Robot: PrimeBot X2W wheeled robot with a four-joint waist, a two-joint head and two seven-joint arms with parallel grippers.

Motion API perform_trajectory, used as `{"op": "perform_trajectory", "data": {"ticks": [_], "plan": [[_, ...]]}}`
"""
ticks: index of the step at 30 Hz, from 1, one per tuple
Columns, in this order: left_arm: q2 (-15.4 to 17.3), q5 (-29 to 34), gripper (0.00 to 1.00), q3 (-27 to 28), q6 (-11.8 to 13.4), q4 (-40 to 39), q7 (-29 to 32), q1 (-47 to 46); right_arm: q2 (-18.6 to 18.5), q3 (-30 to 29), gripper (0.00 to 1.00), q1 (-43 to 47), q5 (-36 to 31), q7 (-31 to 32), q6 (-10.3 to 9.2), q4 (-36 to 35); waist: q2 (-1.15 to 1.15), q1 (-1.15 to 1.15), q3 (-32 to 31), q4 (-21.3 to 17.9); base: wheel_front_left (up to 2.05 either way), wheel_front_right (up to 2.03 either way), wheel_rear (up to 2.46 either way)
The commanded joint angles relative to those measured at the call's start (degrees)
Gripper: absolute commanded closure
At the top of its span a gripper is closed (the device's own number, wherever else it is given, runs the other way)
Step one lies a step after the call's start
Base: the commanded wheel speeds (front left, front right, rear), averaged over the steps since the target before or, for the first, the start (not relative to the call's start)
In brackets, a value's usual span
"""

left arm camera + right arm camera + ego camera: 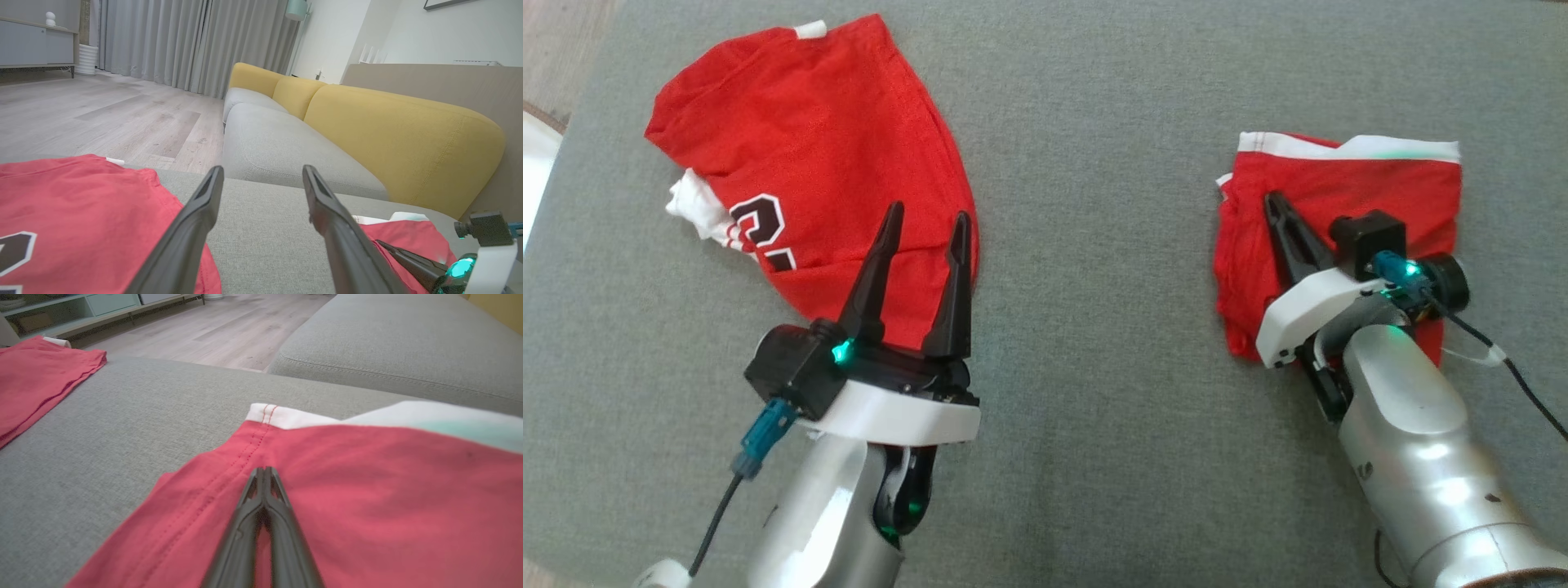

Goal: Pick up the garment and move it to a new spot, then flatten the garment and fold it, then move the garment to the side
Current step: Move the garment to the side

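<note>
1. Work surface: grey woven fabric cushion (1094, 245). Two red items lay on it, well apart.
2. Small folded red cloth garment with white band (1372, 196): lay at right of head frame. The band ran along its top edge, left to right in frame.
3. R gripper (1274, 200): fingers pressed together, no gap seen. It sat directly over the folded garment's left half, pointing to upper left of frame, toward the band. In R wrist view it lay on or just above red cloth, beside a stitched seam (241, 461). Whether any cloth was nipped could not be told.
4. Larger red jersey w/ white trim and black-and-white numeral (809, 139): lay at upper left of head frame. Its long axis ran upper left to lower right.
5. L gripper (930, 211): jaws spread wide, nothing betw. them. It hung over the jersey's lower right edge, pointing up frame.
6. Judgement: the folded garment looked finished, so the step left was prob. the shift to the side. The R arm was nearer, w/ cloth directly beneath it. A sideways drag across frame would suit.
7. Risk: a drag could open the fold.
</note>
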Motion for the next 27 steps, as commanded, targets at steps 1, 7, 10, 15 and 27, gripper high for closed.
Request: {"op": "perform_trajectory", "data": {"ticks": [1,7,10,15,27], "plan": [[0.40,-0.03,0.00,1.39,0.43,-1.55,-0.29,-1.34,1.11,3.08,1.00,0.20,1.34,-0.35,-0.04,0.71,0.00,0.00,-0.38,-0.28,0.00,0.00,0.00],[0.40,0.46,0.00,2.75,0.49,-1.53,-0.29,-0.78,1.12,4.03,1.00,0.25,4.40,-0.35,-0.04,-3.10,0.00,0.00,-2.01,-2.66,0.00,0.00,0.00],[0.40,0.87,0.00,3.83,0.46,-1.74,-0.29,-0.33,0.79,1.97,1.00,1.67,4.90,-0.35,-0.04,-8.64,0.00,0.00,-3.17,-4.63,0.00,0.00,0.00],[0.40,3.75,0.00,5.65,0.60,-1.48,-0.29,0.24,0.10,-3.44,1.00,4.68,3.54,-0.35,-0.04,-17.34,0.00,0.00,-4.57,-7.45,0.00,0.00,0.00],[0.40,3.83,0.00,10.57,0.27,-1.39,-0.29,2.78,1.07,-9.78,0.00,18.36,4.52,-0.36,-0.04,-35.48,0.00,0.00,-7.53,-13.63,0.00,0.00,0.00]]}}
